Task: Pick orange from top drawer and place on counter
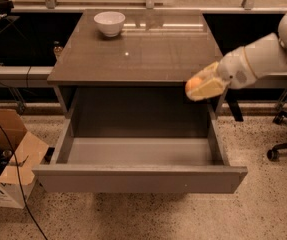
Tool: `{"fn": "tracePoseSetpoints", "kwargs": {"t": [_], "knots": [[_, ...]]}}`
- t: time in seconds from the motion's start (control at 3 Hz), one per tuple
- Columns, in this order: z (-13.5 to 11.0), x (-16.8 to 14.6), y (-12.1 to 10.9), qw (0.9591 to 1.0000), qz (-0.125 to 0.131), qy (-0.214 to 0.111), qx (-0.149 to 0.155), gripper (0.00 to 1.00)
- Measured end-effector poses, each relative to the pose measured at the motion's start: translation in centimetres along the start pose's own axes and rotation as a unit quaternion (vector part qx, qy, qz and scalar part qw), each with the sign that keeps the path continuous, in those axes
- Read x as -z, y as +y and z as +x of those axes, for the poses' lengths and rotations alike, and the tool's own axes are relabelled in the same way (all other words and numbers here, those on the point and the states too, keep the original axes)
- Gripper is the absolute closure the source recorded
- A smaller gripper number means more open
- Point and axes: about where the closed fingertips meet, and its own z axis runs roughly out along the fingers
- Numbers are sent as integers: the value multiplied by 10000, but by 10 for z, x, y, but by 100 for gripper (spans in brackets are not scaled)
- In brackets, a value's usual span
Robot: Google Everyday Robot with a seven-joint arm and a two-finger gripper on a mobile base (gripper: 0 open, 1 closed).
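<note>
My gripper [202, 86] is shut on the orange [193, 84], a small round fruit seen between its pale fingers. It hangs in the air at the front right edge of the counter [133, 59], above the right back part of the open top drawer [138, 176]. The white arm reaches in from the right. The drawer's inside shows bare.
A white bowl [109, 22] stands at the back left of the counter. An open cardboard box [5, 169] with cables sits on the floor at the left. An office chair base [285, 149] stands at the right.
</note>
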Motion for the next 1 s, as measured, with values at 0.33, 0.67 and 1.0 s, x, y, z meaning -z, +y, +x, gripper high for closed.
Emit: {"fn": "tracePoseSetpoints", "kwargs": {"t": [0.33, 0.67, 1.0], "knots": [[-54, 29, -30, 9990, 332, -164, 265, 100], [-74, 43, -39, 9976, 505, -272, 389, 100], [-66, 36, -40, 9983, 492, -186, 264, 100]]}}
